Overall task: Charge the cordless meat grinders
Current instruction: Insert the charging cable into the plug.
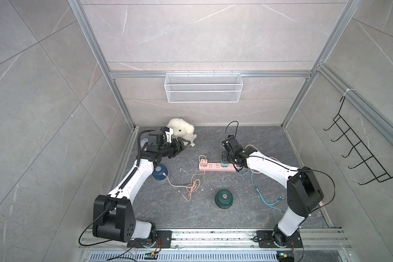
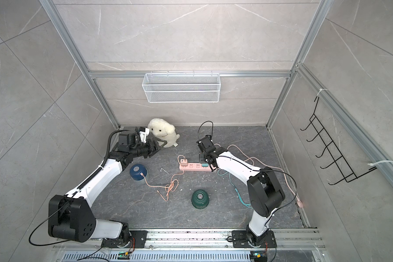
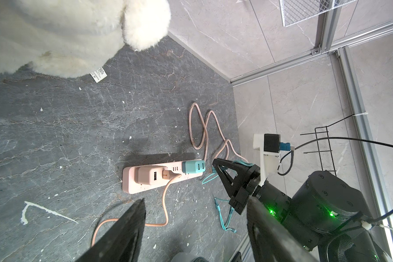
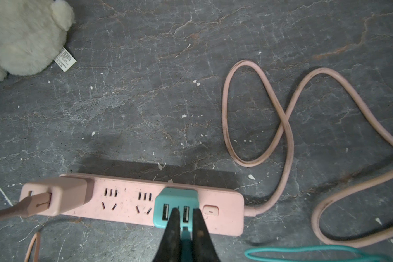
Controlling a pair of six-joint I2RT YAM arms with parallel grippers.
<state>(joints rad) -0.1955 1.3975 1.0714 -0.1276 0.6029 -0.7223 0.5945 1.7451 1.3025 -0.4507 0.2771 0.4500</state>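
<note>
Slate tabletop (image 1: 213, 140), right gripper (image 4: 184, 215) pinching teal plug (image 4: 186, 237), green grinder (image 1: 224, 198) well apart

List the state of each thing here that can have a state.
Navy grinder: upright, pink cable ends on it.
Green grinder: upright, no cable.
Pink adapter: in power strip, cable in.
Teal adapter: in power strip, ports empty.
Teal cable plug: gripped, not inserted.
Left gripper: open, empty.
Right gripper: shut on teal cable plug.
</note>
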